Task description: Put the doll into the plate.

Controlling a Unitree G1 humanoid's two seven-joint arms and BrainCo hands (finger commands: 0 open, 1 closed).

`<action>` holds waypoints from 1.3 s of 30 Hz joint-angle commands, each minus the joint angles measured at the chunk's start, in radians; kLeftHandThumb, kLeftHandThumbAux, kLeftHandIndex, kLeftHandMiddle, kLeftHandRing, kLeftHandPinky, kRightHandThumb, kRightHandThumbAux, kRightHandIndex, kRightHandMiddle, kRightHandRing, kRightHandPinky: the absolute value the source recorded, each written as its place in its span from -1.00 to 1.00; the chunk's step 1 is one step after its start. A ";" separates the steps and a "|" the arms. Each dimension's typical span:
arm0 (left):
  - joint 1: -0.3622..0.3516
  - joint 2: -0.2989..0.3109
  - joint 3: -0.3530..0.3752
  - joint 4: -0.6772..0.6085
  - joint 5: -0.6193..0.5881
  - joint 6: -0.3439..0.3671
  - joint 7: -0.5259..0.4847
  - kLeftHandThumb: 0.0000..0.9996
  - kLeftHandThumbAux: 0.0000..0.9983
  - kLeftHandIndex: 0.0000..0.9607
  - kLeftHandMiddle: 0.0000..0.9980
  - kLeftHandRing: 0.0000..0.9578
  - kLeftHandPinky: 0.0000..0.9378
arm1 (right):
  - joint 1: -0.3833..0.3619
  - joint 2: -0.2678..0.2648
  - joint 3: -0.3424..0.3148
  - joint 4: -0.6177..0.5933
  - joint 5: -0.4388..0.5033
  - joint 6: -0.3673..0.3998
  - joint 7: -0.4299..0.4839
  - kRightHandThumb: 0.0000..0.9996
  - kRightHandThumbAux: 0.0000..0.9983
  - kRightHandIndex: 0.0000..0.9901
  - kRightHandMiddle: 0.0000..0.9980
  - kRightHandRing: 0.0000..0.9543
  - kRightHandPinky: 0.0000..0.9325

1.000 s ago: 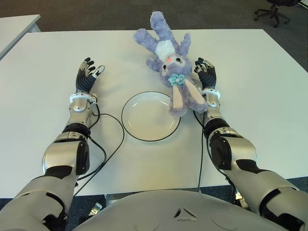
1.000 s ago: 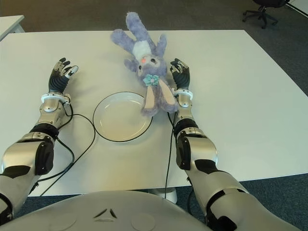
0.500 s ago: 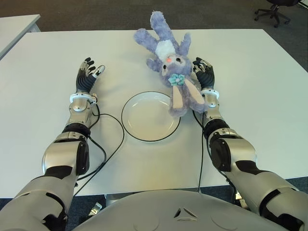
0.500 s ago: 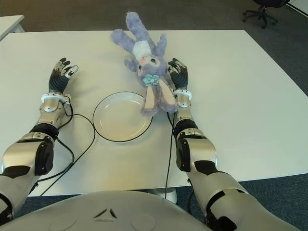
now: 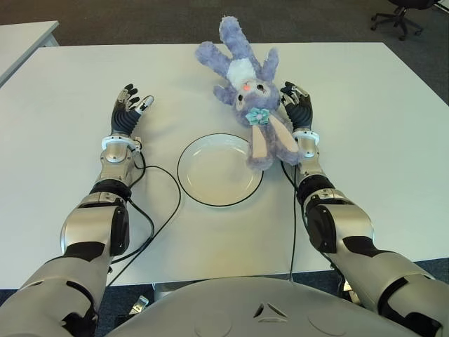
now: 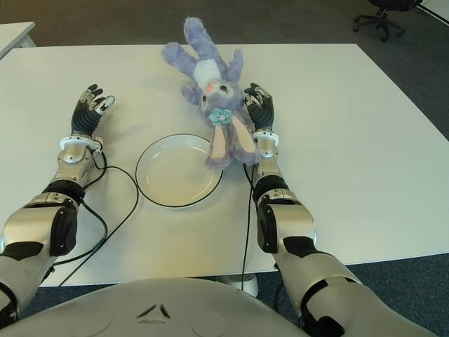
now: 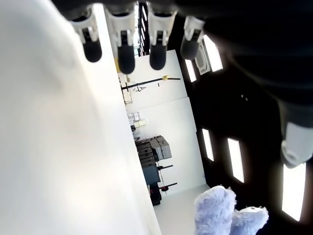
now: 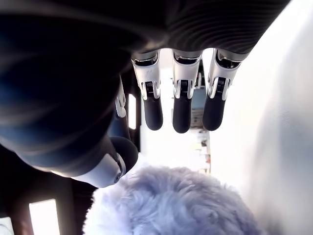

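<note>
White ceramic comes first from the robot's side: the plate [image 5: 219, 170] lies empty on the table [image 5: 365, 126], nearer the body than either set of fingertips, between the two forearms, with a black cable [image 5: 158, 203] curling past its rim.

Beyond it lies the doll [image 5: 248, 98], a purple plush rabbit on its back, one long ear drooping over the plate's far rim while the head and body stay on the table.

The right hand [image 5: 297, 107] has edged inward over the last second. It stood clear of the rabbit's head before; now its fingers [image 5: 290, 91] sit just beside the plush, perhaps brushing it. They are extended and only gently curved, and they hold nothing. I read this as the closing stage of the reach, with the grasp not yet made and the doll not shifted at all.

The left hand [image 5: 128, 111] shows well off on the far side of the plate from the doll, fingers spread and empty, unchanged.

The right wrist view adds what the eye views cannot. Purple fur fills the space below the fingertips [image 8: 181, 117], with the thumb [image 8: 110, 164] poised on the opposite side, so the hand looks set to pinch the head. The left wrist view shows bare tabletop and the room beyond under its fingers [image 7: 125, 48], with the doll far off.
</note>
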 commanded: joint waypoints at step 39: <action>0.109 -0.017 -0.009 0.043 0.012 0.007 -0.002 -1.00 0.02 -1.00 -0.75 -0.72 -0.83 | 0.355 0.055 0.035 0.078 -0.018 -0.053 -0.036 0.40 0.47 -0.20 -0.63 -0.59 -0.45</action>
